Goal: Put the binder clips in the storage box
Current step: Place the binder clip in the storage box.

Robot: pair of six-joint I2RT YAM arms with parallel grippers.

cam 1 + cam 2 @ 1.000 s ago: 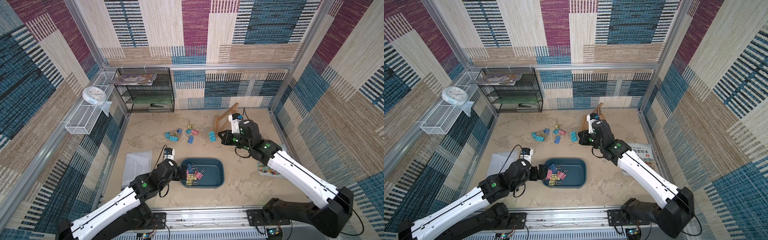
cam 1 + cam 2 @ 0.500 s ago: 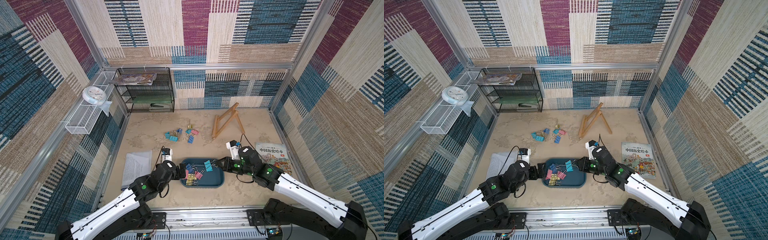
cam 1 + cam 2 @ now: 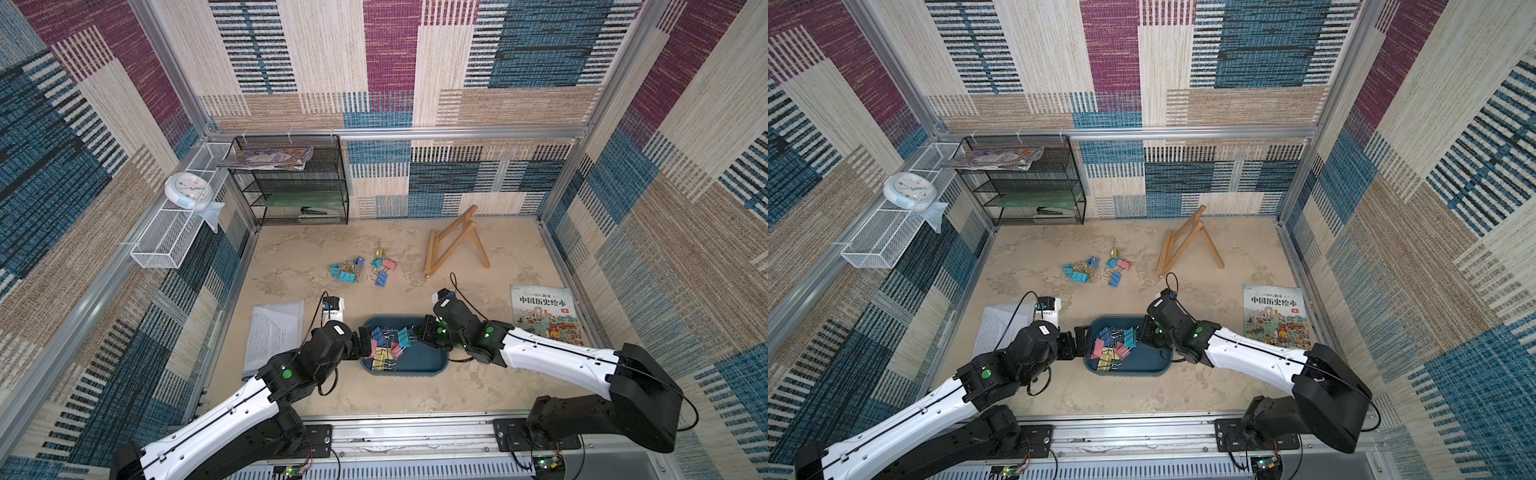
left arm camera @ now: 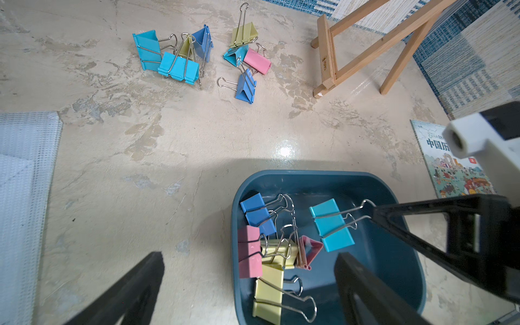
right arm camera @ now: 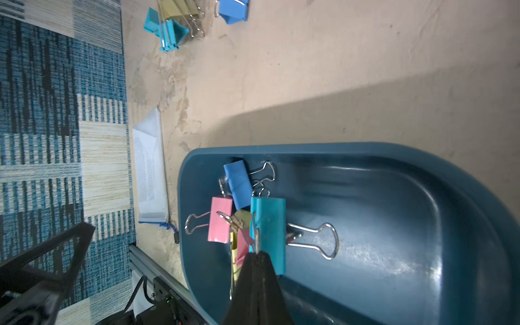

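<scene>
My right gripper (image 5: 256, 254) pinches a light, stiff teal binder clip (image 5: 267, 225) by its thin wire handle over the storage box (image 5: 309, 147), the surest hold I judge; left gripper (image 3: 364, 341) gapes empty.

Perhaps 6 pastel binder clips (image 4: 249, 253) lie in the teal storage box (image 4: 309, 174); 8 cluster beyond.

- Mottled beige tabletop (image 3: 415, 390).
- Front middle: dark teal storage box (image 3: 432, 371).
- Farther back: loose binder clips (image 3: 361, 268), two small clusters.
- Back right: wooden easel (image 3: 453, 245); picture book (image 3: 544, 309) nearer the right wall.
- Left: white mesh pouch (image 3: 274, 332); black mesh rack (image 3: 303, 183) in the back corner.
</scene>
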